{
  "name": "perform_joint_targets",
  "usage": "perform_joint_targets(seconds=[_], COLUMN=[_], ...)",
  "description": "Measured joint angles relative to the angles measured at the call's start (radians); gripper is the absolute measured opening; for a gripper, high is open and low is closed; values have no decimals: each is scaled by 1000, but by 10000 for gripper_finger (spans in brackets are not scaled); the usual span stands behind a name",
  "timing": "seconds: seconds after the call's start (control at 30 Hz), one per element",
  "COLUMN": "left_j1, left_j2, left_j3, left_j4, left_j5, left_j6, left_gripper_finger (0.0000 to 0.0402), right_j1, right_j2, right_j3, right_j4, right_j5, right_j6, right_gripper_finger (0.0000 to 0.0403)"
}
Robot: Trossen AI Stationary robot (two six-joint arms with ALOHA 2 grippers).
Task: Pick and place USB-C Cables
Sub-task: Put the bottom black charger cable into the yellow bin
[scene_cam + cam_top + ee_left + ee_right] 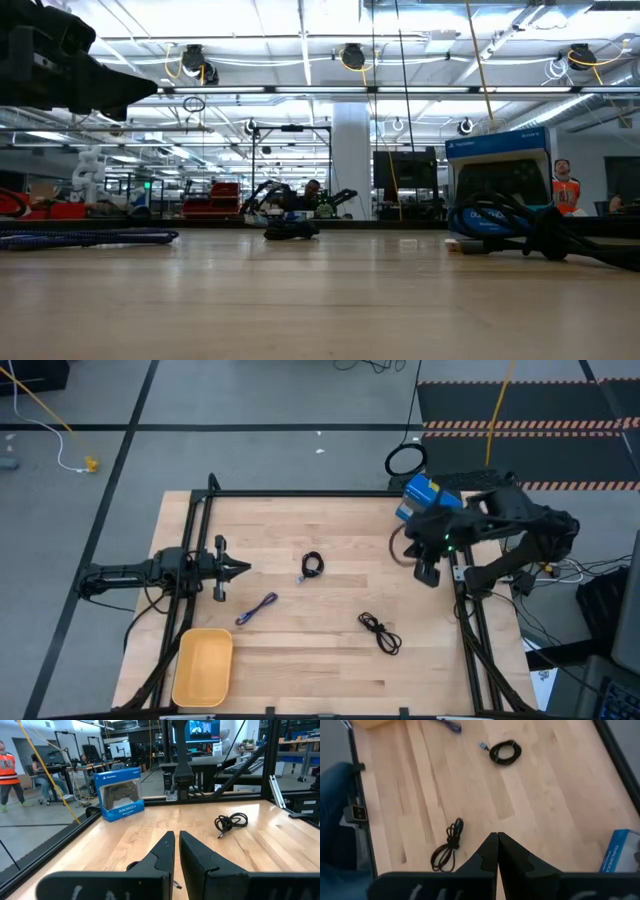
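Three cables lie on the wooden table, none touched. The tight black coil (313,566) (505,752) is near the middle. The purple cable (257,609) (451,726) lies nearer the left. The loose black bundle (380,632) (231,822) (449,847) lies toward the near right. My left gripper (238,568) (176,842) is shut and points level across the table from its left side, left of the coil. My right gripper (428,572) (497,842) is shut and hangs above the table's right part, pointing down.
A yellow tray (203,665) sits at the near left corner. A blue controller box (420,497) (119,795) stands at the far right, by the right arm. A black frame rail (300,493) edges the table. A large black cable ring (405,460) lies beyond the far edge.
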Motion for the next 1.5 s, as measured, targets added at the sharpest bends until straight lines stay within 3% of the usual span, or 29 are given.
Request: perform_joint_targets(seconds=[0.17,0.33,0.53,0.67,1.1,1.5], left_j1=[0,0,-11,-30,-125,-197], left_j2=[0,0,35,127,592,977], left_j3=[-1,3,129,302,968,1482], left_j4=[11,64,-15,-136,-555,-1069], left_j5=[0,0,0,0,4,3], left_j6=[2,-42,-58,-59,-150,-165], left_gripper_finger=[31,31,30,30,30,30], right_j1=[101,169,224,236,237,237], right_j2=[6,6,6,6,-6,-6], right_j3=[-73,-150,-239,-267,-269,-269], right_j4=[-2,-1,-1,-1,100,99], right_j5=[72,79,79,79,85,80], right_j6=[87,205,293,309,250,246], right_gripper_finger=[0,0,0,0,0,0])
